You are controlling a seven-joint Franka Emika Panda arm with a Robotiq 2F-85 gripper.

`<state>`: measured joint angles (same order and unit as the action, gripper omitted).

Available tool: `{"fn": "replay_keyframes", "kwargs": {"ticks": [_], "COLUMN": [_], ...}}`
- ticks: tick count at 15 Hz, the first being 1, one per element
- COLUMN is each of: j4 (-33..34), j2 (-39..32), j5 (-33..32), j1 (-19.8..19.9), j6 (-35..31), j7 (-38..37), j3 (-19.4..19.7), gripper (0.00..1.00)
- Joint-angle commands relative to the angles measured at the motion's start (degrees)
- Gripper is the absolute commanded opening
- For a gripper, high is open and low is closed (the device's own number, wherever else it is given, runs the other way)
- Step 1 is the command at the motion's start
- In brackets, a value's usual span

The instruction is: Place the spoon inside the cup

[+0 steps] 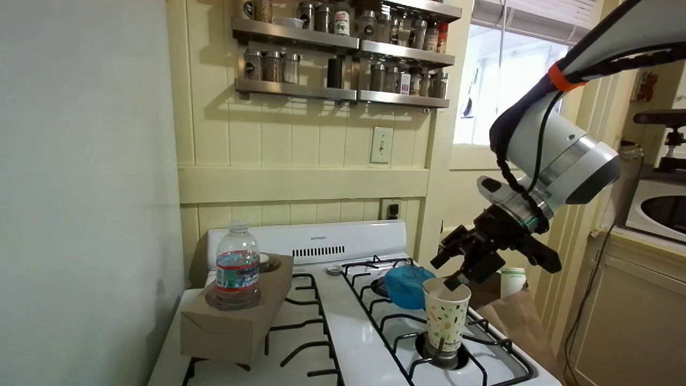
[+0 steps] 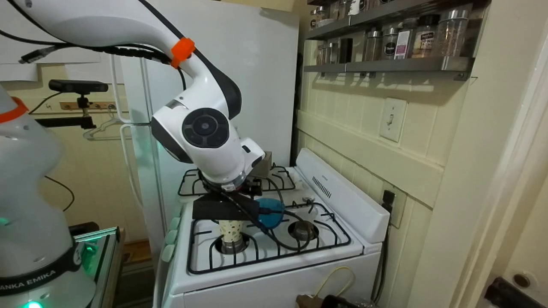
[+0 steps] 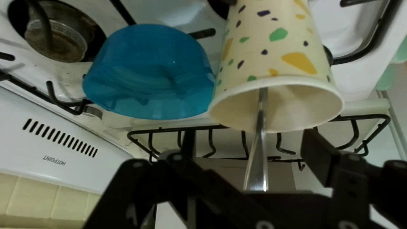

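Note:
The tall cream-white cup (image 1: 446, 316) with green and tan patches stands upright on a front burner of the stove. It also shows in an exterior view (image 2: 231, 231), partly covered by the wrist, and in the wrist view (image 3: 270, 44). The metal spoon (image 3: 259, 156) is in the cup, its handle sticking out of the mouth; its lower end is hidden inside. My gripper (image 1: 449, 269) is just above the cup's rim. In the wrist view its fingers (image 3: 248, 143) stand wide apart, with the spoon handle between them and a gap on both sides.
A blue bowl-like thing (image 1: 407, 287) lies tilted beside the cup; it also shows in the wrist view (image 3: 149, 70). Black grates (image 1: 396, 321) cover the burners. A water bottle (image 1: 237, 268) stands on a cardboard box (image 1: 225, 332). The stove's back panel (image 1: 364, 238) and spice shelves (image 1: 300, 88) are behind.

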<state>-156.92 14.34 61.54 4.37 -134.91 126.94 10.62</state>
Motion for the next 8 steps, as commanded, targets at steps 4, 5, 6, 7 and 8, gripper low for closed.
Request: {"fn": "replay_keyframes", "kwargs": {"ticks": [4,5,6,7,8], "j4": [-1.9,-2.3,-1.2,-0.7,-1.9], "j2": [8.3,10.1,10.5,11.3,13.8], "j5": [-7.7,-9.2,-11.1,-13.1,-14.4], "j1": [3.7,3.3,3.1,2.9,2.6], "j6": [-0.9,-0.7,0.4,1.1,1.3], "j7": [-2.7,1.0,1.6,2.3,3.6], "j3": [-1.1,-0.9,-0.6,-0.4,-0.2], "gripper": [1.00,1.00,1.00,1.00,1.00]}}
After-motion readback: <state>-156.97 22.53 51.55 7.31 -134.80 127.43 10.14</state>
